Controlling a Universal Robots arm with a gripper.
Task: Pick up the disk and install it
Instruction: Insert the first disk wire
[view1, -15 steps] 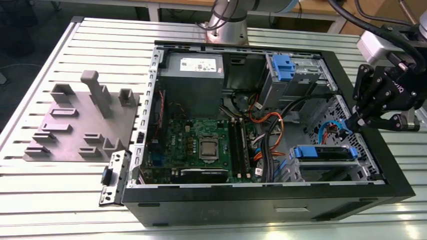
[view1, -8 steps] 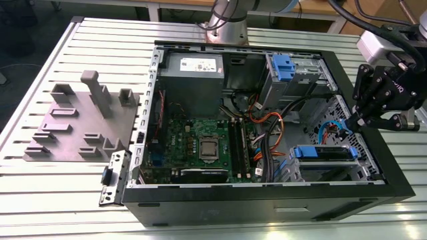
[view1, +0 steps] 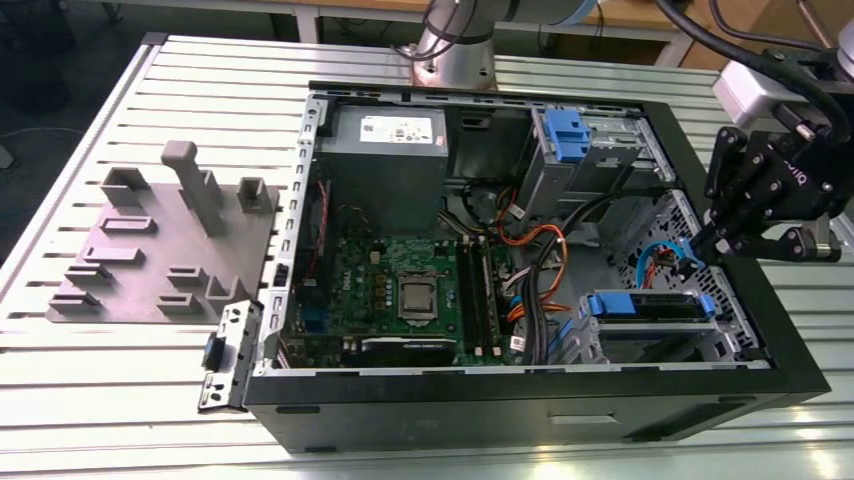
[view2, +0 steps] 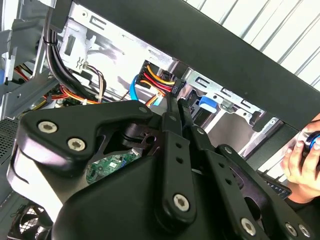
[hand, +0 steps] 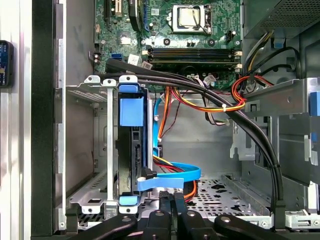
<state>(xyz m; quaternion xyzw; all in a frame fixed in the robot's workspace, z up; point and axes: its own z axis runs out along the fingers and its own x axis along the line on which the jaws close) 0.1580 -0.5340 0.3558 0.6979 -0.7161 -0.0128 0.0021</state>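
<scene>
The disk (view1: 649, 304) sits in the silver drive cage (view1: 667, 345) at the near corner of the open computer case, on the exterior view's right, its blue carrier facing up. In the first wrist view the disk (hand: 134, 150) stands edge-on in that cage with a blue tab at its end, and a blue flat cable (hand: 170, 175) runs to it. My gripper (view1: 698, 254) hangs just above the case's edge, a little beyond the disk and apart from it. Its black fingers (view2: 173, 112) are pressed together, shut on nothing, and the gripper (hand: 172, 200) points down at the perforated case floor.
Black cable bundles and orange-yellow wires (hand: 210, 102) cross the case near the cage. A second cage with a blue latch tab (view1: 567, 135) and the grey power supply (view1: 387, 135) stand at the back. A grey fixture plate (view1: 160, 245) lies on the exterior view's left. A person's hand (view2: 304, 157) is beside the case.
</scene>
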